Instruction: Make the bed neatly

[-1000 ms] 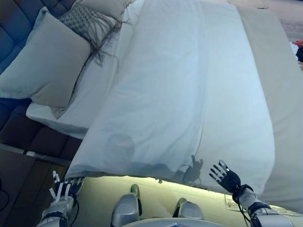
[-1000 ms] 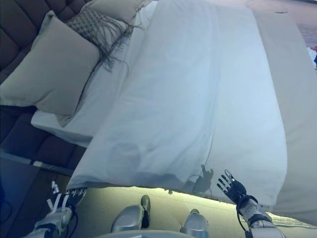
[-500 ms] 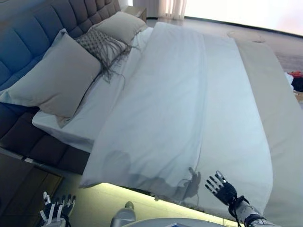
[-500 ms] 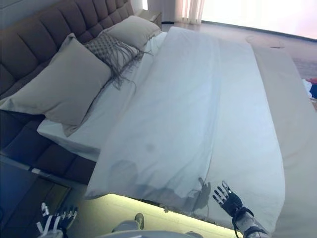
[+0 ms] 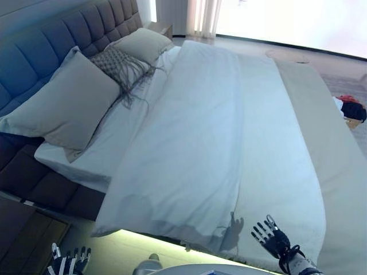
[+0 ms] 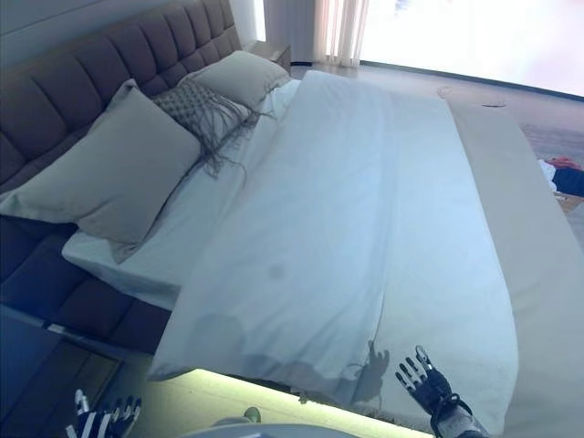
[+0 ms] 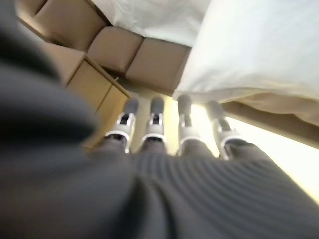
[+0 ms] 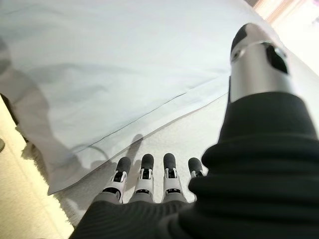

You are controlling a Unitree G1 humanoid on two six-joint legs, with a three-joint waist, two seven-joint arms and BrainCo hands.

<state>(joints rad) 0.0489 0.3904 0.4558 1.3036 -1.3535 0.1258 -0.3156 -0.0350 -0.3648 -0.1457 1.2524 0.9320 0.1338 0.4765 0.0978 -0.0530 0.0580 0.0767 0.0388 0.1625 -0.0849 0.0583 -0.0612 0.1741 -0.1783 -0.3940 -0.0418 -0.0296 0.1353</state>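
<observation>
A white duvet (image 5: 223, 132) lies spread over the bed, its near edge hanging over the bed's side. A large grey pillow (image 5: 66, 100), a fringed patterned cushion (image 5: 117, 64) and a second pillow (image 5: 140, 43) lean at the tufted headboard (image 5: 51, 43). My right hand (image 5: 272, 239) is open and empty just off the duvet's near edge (image 8: 124, 124). My left hand (image 5: 66, 264) is open and empty, low beside the bed near the duvet's near left corner (image 7: 199, 92).
A beige cover (image 5: 332, 149) lies along the right side of the bed. A wooden nightstand (image 5: 23, 235) stands at lower left, beside the bed base. Some dark and red items (image 5: 350, 109) lie on the floor at far right.
The whole view has shifted: more of the headboard and room shows now. Both hands have sunk lower in view and stay open. The bedding looks unchanged.
</observation>
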